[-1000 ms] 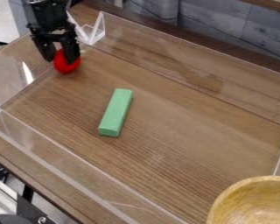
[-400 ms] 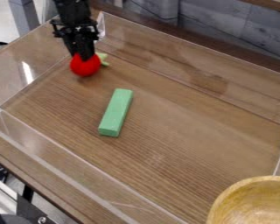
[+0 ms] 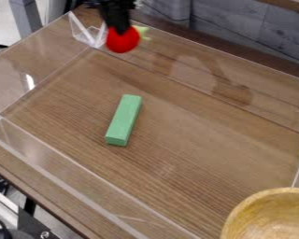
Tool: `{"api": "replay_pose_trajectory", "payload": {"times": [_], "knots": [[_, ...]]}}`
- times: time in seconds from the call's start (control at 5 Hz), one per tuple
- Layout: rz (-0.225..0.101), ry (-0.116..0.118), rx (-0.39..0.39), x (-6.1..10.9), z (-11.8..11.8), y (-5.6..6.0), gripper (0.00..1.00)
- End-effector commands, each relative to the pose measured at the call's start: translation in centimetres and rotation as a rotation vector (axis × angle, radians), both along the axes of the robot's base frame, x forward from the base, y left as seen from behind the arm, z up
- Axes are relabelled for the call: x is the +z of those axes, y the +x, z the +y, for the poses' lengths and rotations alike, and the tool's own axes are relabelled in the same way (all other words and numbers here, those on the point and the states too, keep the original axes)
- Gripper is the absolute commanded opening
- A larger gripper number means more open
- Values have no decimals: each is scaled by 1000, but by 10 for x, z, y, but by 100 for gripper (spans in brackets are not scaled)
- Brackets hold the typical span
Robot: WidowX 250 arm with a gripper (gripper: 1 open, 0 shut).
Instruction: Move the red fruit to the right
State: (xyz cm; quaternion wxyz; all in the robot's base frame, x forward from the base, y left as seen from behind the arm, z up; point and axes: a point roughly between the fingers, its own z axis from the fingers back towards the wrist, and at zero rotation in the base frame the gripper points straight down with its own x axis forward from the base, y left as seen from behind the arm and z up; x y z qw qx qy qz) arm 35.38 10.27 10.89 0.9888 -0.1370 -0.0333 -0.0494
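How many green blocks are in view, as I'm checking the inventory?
1: the green block lies on the table, between the red fruit and the wooden bowl.

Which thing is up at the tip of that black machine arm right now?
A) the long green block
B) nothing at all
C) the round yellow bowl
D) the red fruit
D: the red fruit shows right at the end of the dark gripper, while the green block lies on the table and the yellow bowl sits at the near right corner.
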Motion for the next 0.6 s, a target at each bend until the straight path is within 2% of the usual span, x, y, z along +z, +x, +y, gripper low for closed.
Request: {"api": "replay_pose_trajectory", "payload": {"times": [0.0,0.4], "knots": [[-88,15,-70,23,-31,12,0],[-69,-1,-135,11,-94,16,0]]}}
